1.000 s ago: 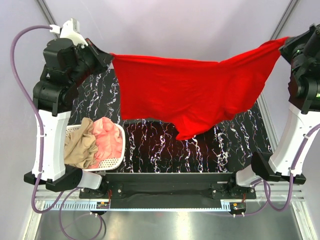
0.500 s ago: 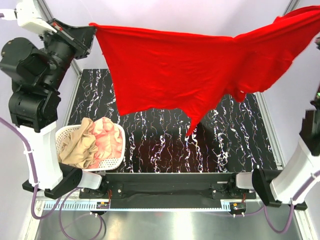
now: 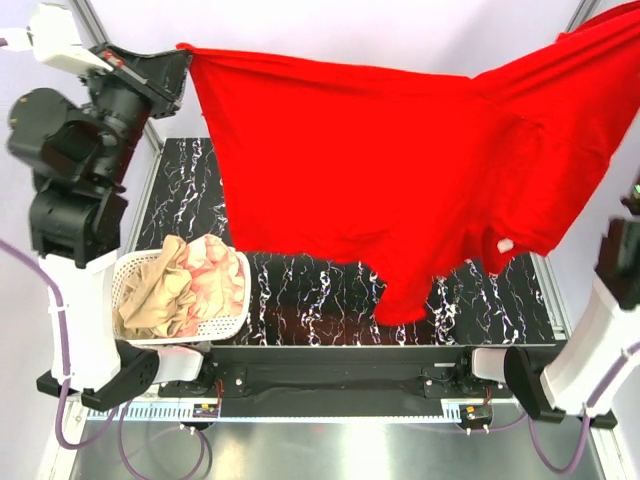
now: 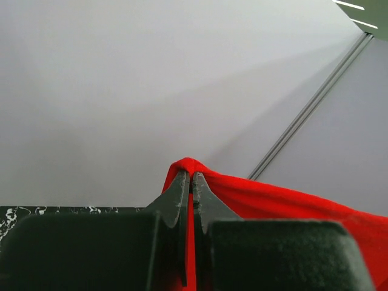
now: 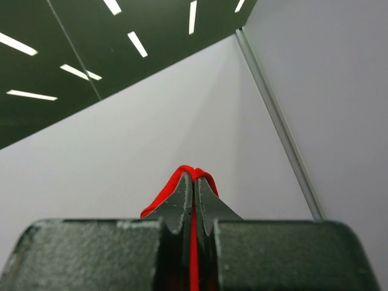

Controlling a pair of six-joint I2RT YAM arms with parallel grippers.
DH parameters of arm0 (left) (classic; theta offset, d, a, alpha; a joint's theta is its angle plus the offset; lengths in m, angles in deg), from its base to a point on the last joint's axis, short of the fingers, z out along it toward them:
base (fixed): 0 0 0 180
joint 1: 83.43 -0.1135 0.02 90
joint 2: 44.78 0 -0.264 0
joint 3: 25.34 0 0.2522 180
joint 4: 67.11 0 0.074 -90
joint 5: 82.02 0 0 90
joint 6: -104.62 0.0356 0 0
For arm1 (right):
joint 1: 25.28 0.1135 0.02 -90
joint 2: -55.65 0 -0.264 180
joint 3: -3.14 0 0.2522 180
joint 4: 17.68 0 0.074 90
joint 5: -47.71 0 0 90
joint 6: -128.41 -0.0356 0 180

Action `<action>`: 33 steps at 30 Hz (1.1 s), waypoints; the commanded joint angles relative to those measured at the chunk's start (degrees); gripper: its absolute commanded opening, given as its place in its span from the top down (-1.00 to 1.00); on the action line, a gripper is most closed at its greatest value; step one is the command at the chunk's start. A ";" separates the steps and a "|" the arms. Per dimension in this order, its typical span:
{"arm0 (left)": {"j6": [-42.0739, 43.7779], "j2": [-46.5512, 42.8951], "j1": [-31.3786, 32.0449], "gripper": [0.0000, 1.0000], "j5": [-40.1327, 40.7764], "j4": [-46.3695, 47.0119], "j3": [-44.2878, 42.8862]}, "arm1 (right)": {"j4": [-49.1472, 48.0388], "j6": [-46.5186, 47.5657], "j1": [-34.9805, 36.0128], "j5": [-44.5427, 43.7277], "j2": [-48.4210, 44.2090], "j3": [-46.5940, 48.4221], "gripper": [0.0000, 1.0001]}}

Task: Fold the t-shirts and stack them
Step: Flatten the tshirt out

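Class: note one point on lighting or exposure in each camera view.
Top external: the red t-shirt is so saturated its folds barely read. Left wrist: even light, left gripper dark. Right wrist: ceiling lights show as bright white streaks.

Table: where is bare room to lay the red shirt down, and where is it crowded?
Free: the black marbled tabletop from the basket to the right edge, beneath the hanging red t-shirt. Crowded: the near-left corner, holding the basket.
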 commanded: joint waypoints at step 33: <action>-24.28 25.56 -15.40 1.00 -9.06 31.22 -9.77 | -14.37 -4.61 -3.47 -2.02 26.20 9.35 1.00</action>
